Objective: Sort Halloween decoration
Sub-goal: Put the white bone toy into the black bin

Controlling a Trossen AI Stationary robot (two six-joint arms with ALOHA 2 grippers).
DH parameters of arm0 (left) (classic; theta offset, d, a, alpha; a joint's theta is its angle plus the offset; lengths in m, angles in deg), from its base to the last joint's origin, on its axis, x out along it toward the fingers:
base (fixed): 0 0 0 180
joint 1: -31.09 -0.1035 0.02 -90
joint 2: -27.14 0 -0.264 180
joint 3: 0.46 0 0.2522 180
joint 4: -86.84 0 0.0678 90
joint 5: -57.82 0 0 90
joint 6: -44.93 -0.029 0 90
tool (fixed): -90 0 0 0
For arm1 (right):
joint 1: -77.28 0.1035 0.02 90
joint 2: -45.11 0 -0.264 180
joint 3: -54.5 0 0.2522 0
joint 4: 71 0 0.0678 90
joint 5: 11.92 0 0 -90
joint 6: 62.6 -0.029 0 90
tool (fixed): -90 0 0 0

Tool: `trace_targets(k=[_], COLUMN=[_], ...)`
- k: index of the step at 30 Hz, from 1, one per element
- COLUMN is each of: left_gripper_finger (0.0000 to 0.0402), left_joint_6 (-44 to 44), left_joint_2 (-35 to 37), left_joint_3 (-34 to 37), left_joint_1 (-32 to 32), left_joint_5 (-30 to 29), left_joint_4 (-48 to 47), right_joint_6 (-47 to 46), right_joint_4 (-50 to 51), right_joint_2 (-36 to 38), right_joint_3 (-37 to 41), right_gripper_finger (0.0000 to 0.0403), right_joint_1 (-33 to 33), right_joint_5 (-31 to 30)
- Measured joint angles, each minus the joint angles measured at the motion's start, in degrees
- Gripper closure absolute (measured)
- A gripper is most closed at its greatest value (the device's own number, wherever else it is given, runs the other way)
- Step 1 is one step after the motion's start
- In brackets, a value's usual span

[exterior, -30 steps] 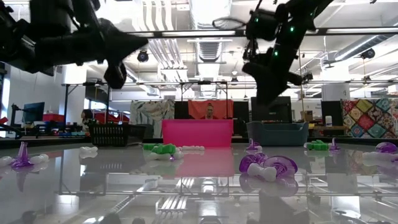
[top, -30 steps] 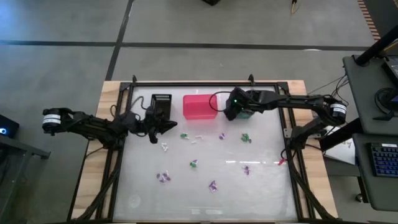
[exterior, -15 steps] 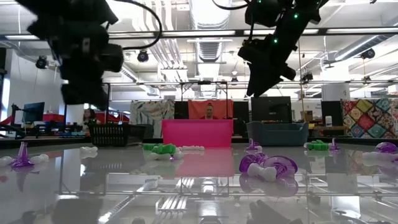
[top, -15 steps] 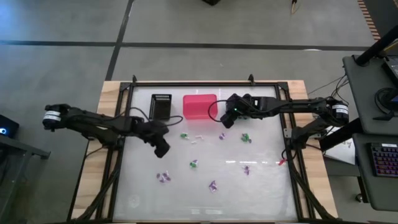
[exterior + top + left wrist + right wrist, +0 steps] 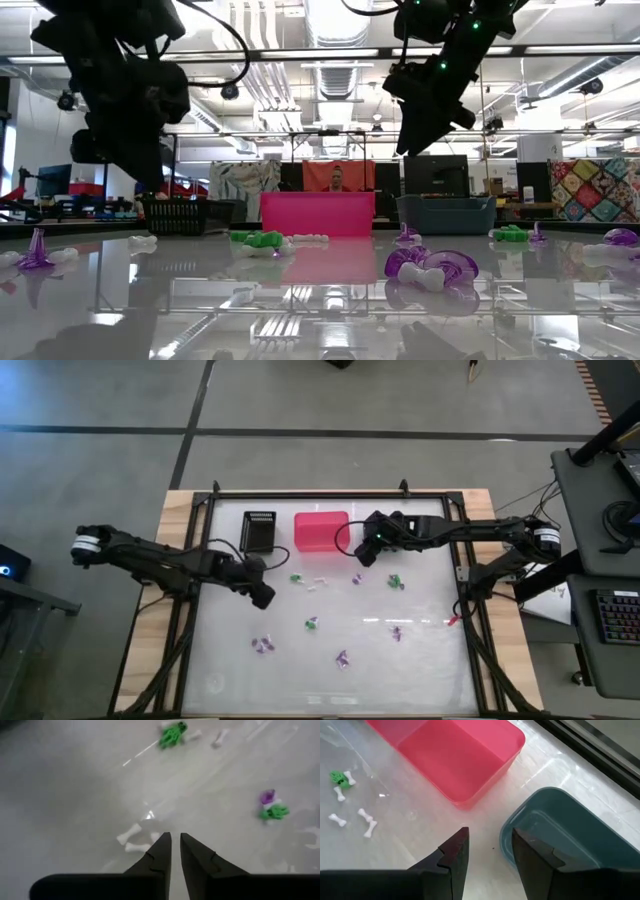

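Tabletop scene: left jaws [image 5: 175, 851] barely parted over white bones [image 5: 134, 839], empty.

One black bin [image 5: 259, 530], one pink bin [image 5: 320, 530], one teal bin [image 5: 560, 835], and roughly nine scattered trinkets [image 5: 342, 658].

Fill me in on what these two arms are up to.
They are sorting tiny Halloween trinkets scattered on the glossy white table. The left tool, fingers slightly apart and empty, hangs over two small white bone-shaped trinkets. The right tool, open and empty, sits between the pink rectangular plastic bin and the teal rectangular plastic bin.
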Motion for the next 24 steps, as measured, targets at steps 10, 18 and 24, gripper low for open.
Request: trace_targets(k=[10,18,24], left_gripper_finger=[0.0350,0.0349,0.0349], left_joint_6=[1.1,-0.4,-1.0], left_joint_2=[-11.5,-18.7,-21.1], left_joint_3=[-3.5,-7.4,-8.2], left_joint_1=[2.7,2.9,3.4], left_joint_5=[-1.2,-1.2,-1.5], left_joint_4=[1.3,-3.3,-3.3], right_joint_6=[0.1,0.1,0.1], right_joint_4=[0.0,0.0,0.0], right_joint_2=[0.0,0.0,0.0], right_joint_3=[0.0,0.0,0.0], right_gripper_finger=[0.0261,0.0257,0.0257], right_joint_1=[0.0,0.0,0.0], right_joint_5=[0.0,0.0,0.0])
